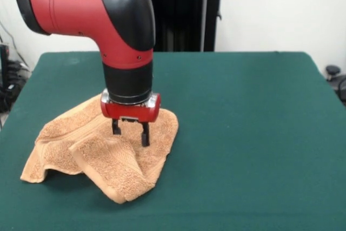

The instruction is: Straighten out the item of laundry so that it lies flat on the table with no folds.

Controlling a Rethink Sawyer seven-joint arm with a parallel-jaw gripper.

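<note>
- I am looking at the towel (97, 150), which is sitting rumpled on the table (248, 133), well toward the left part of the green top and nearer the front edge than the pedestal side.
- Starting at the towel's left end, a corner is drooping down toward the table front, and a thick fold is running across the towel's middle.
- Further right on the towel, a doubled-over flap is hanging toward the front, its tip pointing down at the table's front edge.
- The gripper (130, 132) is hovering over the towel's right half, its two fingers parted and closing on nothing; whether the tips are touching the cloth I cannot tell.
- I am judging this as the reach-and-pick step: the towel is not yet flat.
- Next, I am thinking the gripper needs to be lowering onto a fold edge, pinching it, then dragging outward, away from the towel's centre, toward the bare table on the towel's right.
</note>
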